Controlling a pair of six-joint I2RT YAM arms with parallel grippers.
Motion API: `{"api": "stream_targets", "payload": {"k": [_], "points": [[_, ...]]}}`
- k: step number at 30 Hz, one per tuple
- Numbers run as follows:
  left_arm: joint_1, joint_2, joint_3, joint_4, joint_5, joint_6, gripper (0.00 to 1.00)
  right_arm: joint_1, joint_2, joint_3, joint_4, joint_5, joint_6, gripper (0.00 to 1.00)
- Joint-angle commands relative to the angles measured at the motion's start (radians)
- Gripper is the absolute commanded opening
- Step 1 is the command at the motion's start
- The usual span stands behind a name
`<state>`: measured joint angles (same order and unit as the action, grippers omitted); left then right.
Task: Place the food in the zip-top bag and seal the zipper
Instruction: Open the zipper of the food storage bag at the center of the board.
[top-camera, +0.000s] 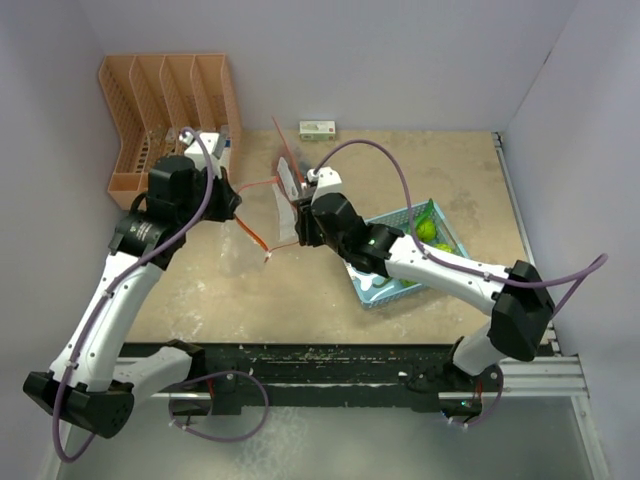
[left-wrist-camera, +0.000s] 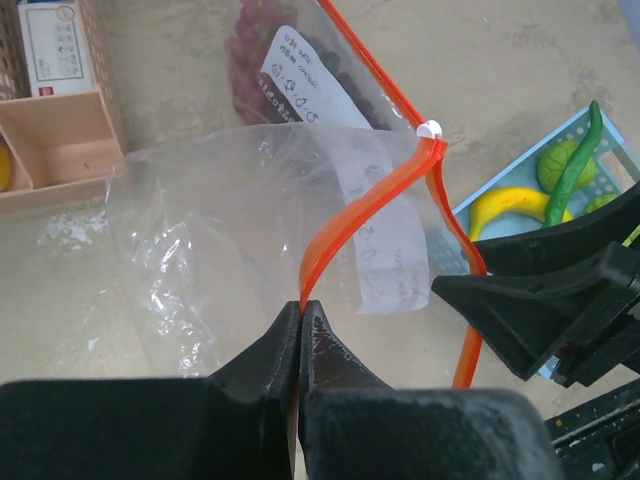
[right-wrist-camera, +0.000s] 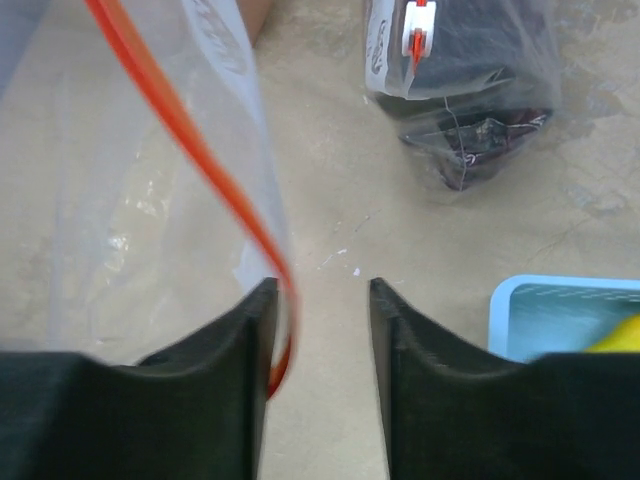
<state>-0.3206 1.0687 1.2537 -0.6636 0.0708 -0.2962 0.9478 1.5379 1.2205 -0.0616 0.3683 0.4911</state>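
Observation:
The clear zip-top bag (top-camera: 287, 190) hangs between my two grippers above the table. My left gripper (left-wrist-camera: 300, 312) is shut on its orange-red zipper strip (left-wrist-camera: 350, 215), which runs up to a white slider (left-wrist-camera: 429, 129). Dark grapes (left-wrist-camera: 255, 55) lie in a second bag behind it; they also show in the right wrist view (right-wrist-camera: 470, 140). My right gripper (right-wrist-camera: 320, 290) is open, and the zipper strip (right-wrist-camera: 190, 140) passes between its jaws against the left finger. A yellow banana (left-wrist-camera: 510, 205), a long green pepper (left-wrist-camera: 578, 160) and round green fruits (top-camera: 427, 229) lie in the light-blue basket (top-camera: 385, 292).
An orange-pink divided organizer (top-camera: 165, 110) stands at the back left, with a small white box (top-camera: 318, 130) near the back wall. The basket sits under my right forearm. White walls close the table on the left, back and right.

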Motion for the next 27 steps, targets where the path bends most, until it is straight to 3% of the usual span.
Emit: {"api": "stream_targets", "payload": {"k": [1, 3, 6, 13, 17, 22, 24, 27], "points": [[0.008, 0.014, 0.041, -0.077, -0.044, 0.071, 0.0, -0.004, -0.038, 0.031, 0.008, 0.02, 0.012, 0.53], [0.009, 0.018, 0.015, -0.063, -0.038, 0.068, 0.0, -0.004, -0.049, 0.048, -0.055, 0.066, 0.013, 0.66], [0.008, 0.035, -0.043, -0.017, -0.003, 0.048, 0.0, -0.004, -0.094, 0.053, -0.126, 0.116, 0.019, 0.99], [0.002, 0.092, -0.181, 0.144, 0.059, -0.004, 0.0, -0.024, -0.24, 0.003, -0.224, 0.147, 0.068, 1.0], [-0.016, 0.121, -0.19, 0.197, 0.069, -0.013, 0.0, -0.14, -0.266, 0.001, -0.321, 0.105, 0.143, 1.0], [-0.033, 0.134, -0.183, 0.229, 0.091, -0.02, 0.0, -0.291, -0.226, 0.04, -0.513, 0.201, 0.241, 1.0], [-0.038, 0.134, -0.186, 0.243, 0.098, -0.021, 0.0, -0.337, -0.212, 0.044, -0.535, 0.205, 0.24, 0.95], [-0.044, 0.136, -0.189, 0.256, 0.107, -0.02, 0.0, -0.416, -0.186, 0.031, -0.521, 0.17, 0.23, 0.81]]}}
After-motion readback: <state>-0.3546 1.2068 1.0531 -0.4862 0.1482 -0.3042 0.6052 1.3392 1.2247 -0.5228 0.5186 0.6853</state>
